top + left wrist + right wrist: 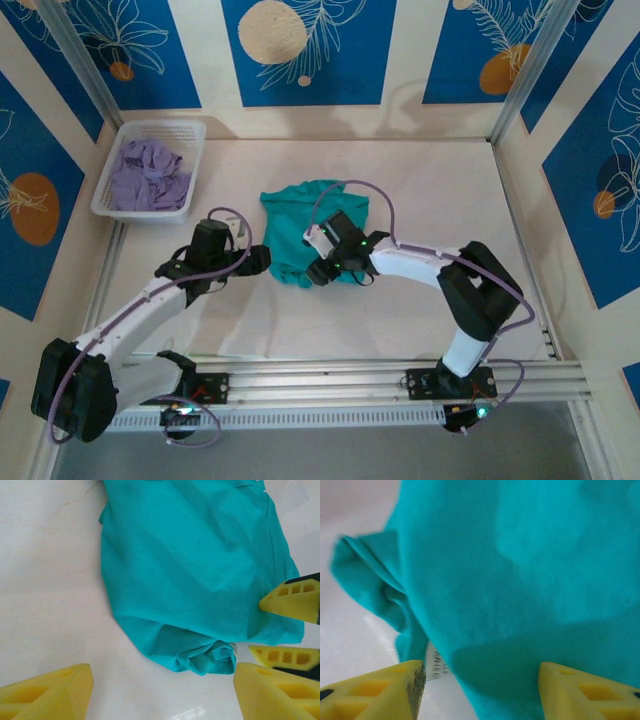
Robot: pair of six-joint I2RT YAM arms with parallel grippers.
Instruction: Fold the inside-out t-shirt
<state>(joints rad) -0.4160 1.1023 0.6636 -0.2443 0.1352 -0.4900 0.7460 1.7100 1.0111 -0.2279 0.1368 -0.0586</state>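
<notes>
Teal-green soft fabric t-shirt (312,225) lies bunched on the pale tabletop (450,190), long axis running away from the arms, the right gripper (480,675) spread empty directly over its near edge and the left gripper (162,680), likewise spread empty, just off its near-left corner.

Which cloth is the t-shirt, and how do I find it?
Look at the pale table. In its middle, a bit bunched up, lies the t-shirt. It is teal-green and on the table; the purple garment sits in a white basket.
</notes>
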